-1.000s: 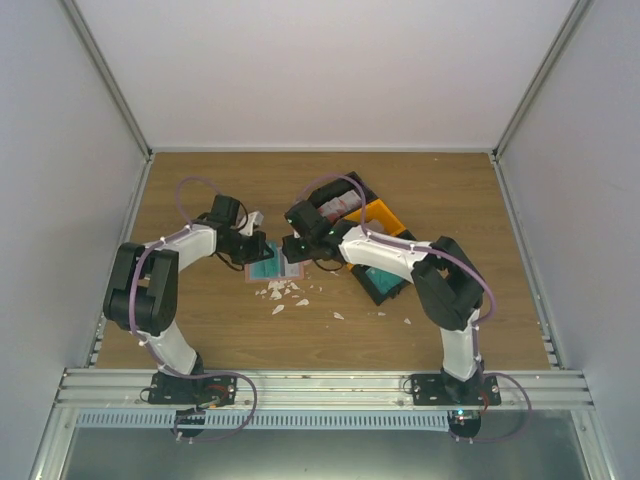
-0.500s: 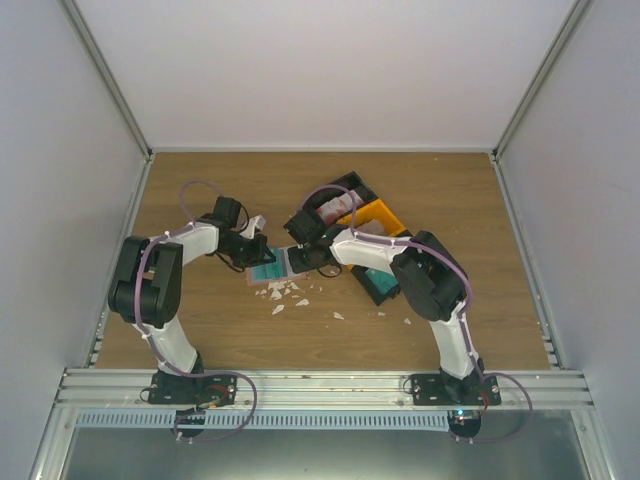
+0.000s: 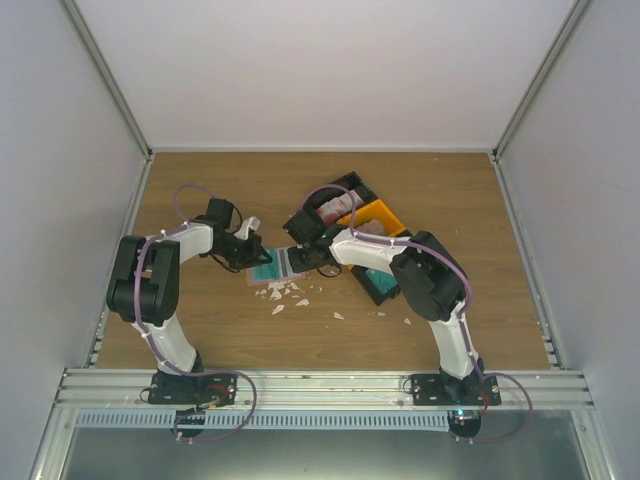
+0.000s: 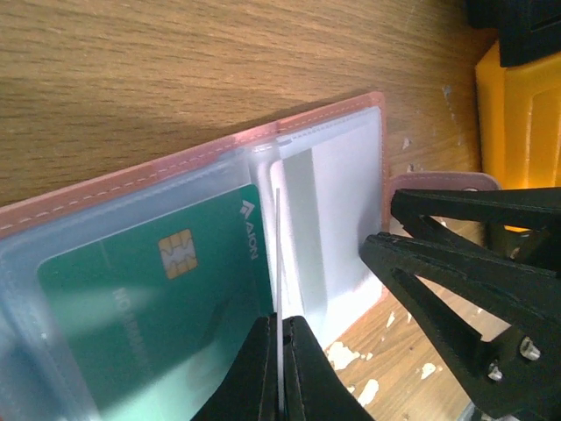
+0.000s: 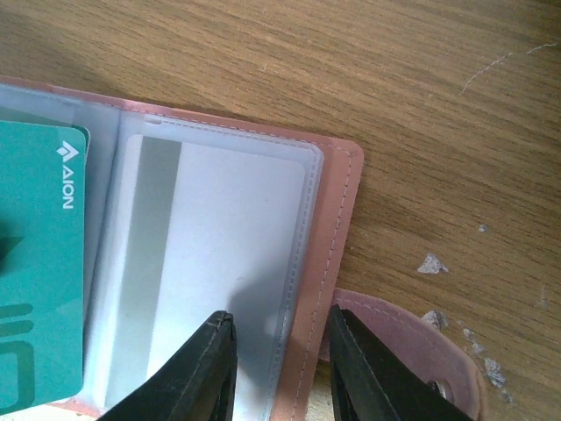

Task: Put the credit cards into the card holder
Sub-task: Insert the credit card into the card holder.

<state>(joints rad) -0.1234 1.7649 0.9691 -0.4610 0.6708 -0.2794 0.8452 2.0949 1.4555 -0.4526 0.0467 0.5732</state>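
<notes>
Card holder: lies open like a book on the wooden table, between the two grippers, pink border around clear pockets.
Teal card: sits in a left-hand pocket, chip and "AION" mark showing.
White card: sits in the right-hand pocket, grey stripe down one side.
Left gripper: closed on a thin sheet seen edge-on, upright over the holder's middle; card or pocket leaf, cannot tell.
Right gripper: jaws parted, straddling the holder's right edge, one finger over the clear pocket, the other over the pink clasp tab; contact unclear.
Scraps: small white bits scattered on the table just in front of the holder.
Bins: orange bin and black bin stand side by side behind the right gripper.
</notes>
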